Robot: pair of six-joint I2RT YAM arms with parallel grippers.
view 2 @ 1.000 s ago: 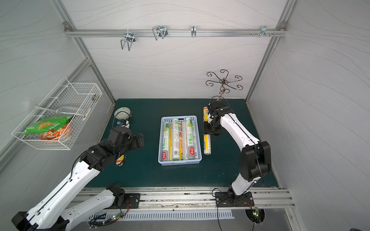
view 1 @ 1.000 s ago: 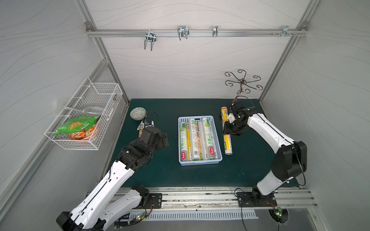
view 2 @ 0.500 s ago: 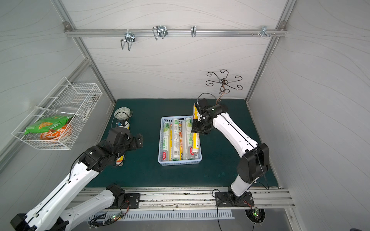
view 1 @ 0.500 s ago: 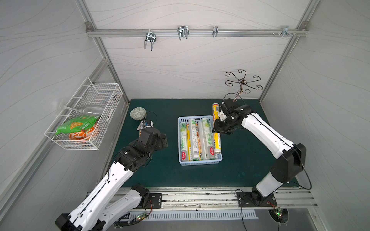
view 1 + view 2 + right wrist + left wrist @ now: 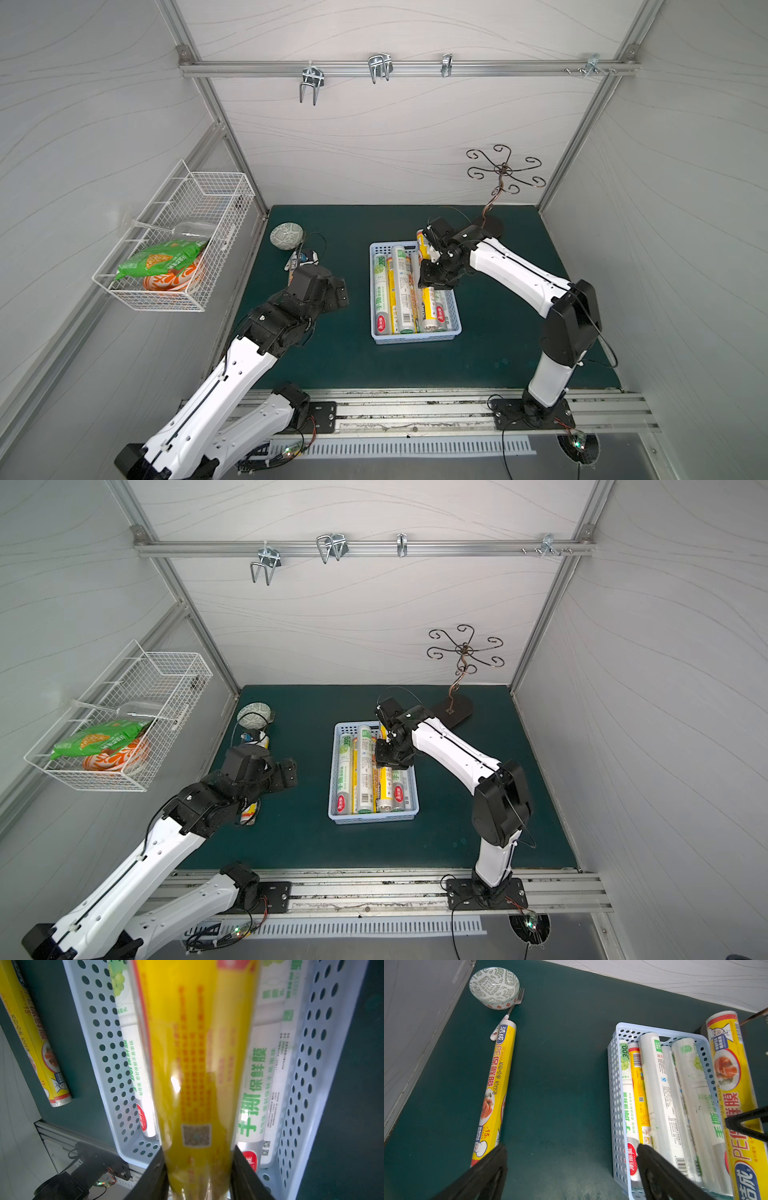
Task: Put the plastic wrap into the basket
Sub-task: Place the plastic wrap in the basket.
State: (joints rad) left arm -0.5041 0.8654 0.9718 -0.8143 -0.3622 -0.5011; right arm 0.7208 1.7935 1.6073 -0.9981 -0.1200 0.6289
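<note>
Yellow roll (image 5: pixel 428 305) now over the basket (image 5: pixel 415 338) — right fingers (image 5: pixel 153 1178) tight around it, left fingers (image 5: pixel 483 1174) apart above green mat (image 5: pixel 353 365).

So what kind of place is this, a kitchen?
Probably a robot practice booth dressed like a kitchen: robot arms bolted to a metal track, plain white panel walls, and a hook bar.

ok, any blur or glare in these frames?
Right wrist view: the yellow roll in the right hand fills the middle, soft and out of focus, with a small white glare spot; the blue basket behind is sharp. Left wrist view: crisp, print on the loose roll readable. Top views: even light, no harsh shadows.
</note>
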